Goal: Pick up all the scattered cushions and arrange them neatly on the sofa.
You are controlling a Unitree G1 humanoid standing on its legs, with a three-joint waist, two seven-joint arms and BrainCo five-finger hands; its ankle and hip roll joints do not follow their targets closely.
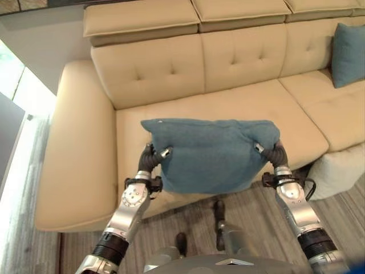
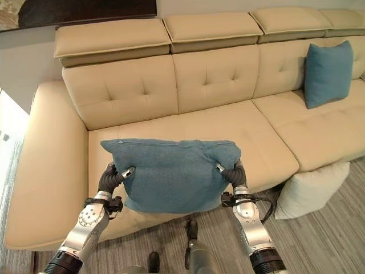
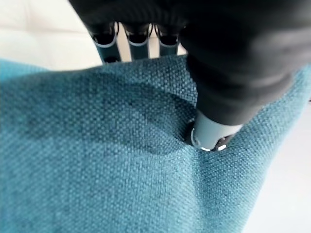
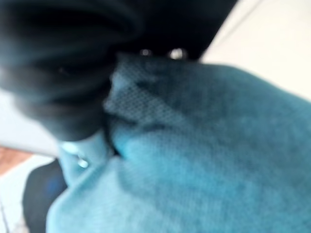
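The held cushion (image 1: pixel 211 154) hides the front of the sofa (image 1: pixel 80 148) seat behind it. The left hand (image 3: pixel 214 87) has its fingers (image 3: pixel 138 46) behind the cushion, tips out of sight. The right hand (image 4: pixel 73 97) is blurred. A second blue cushion (image 1: pixel 348 54) is cut off by the edge, as is a white cushion (image 1: pixel 342 171) on the floor.

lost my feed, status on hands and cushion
Left hand and right hand both shut on teal cushion, held over sofa seat. Second teal cushion already placed. White cushion on floor.
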